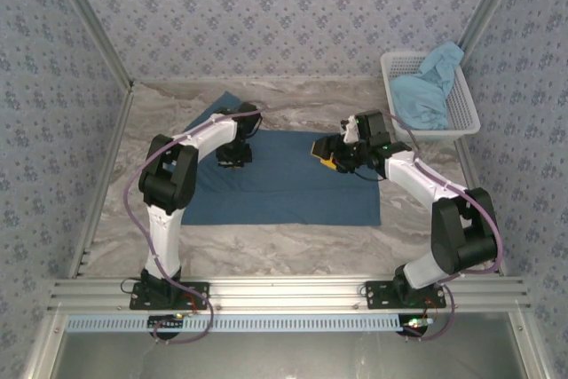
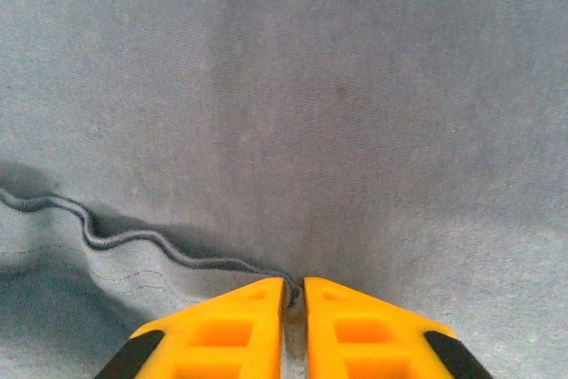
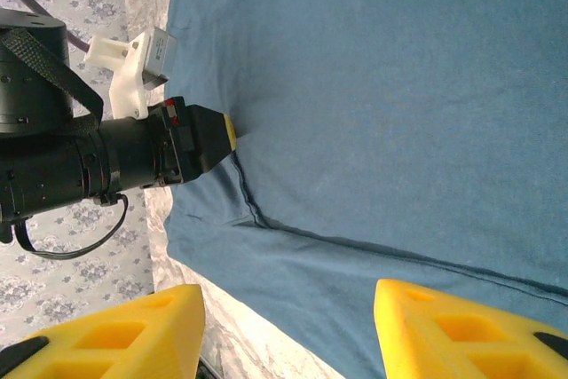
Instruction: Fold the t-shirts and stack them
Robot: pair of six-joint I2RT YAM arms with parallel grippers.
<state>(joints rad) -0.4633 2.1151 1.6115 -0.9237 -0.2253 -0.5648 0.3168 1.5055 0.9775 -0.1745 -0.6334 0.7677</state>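
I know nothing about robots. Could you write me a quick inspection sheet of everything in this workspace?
Surface: marble-patterned table.
Job's things: dark blue t-shirt spread flat mid-table; light blue t-shirt crumpled in the basket, draped over its rim.
Clutter: white mesh basket at the far right corner; nothing else seen.
Grippers: left gripper down on the dark blue t-shirt, pinched on its hem; right gripper open, empty, hovering over the same shirt.
Cables: purple cables run along both arms, off the cloth.
Surroundings: patterned walls on three sides, metal rail at the near edge.
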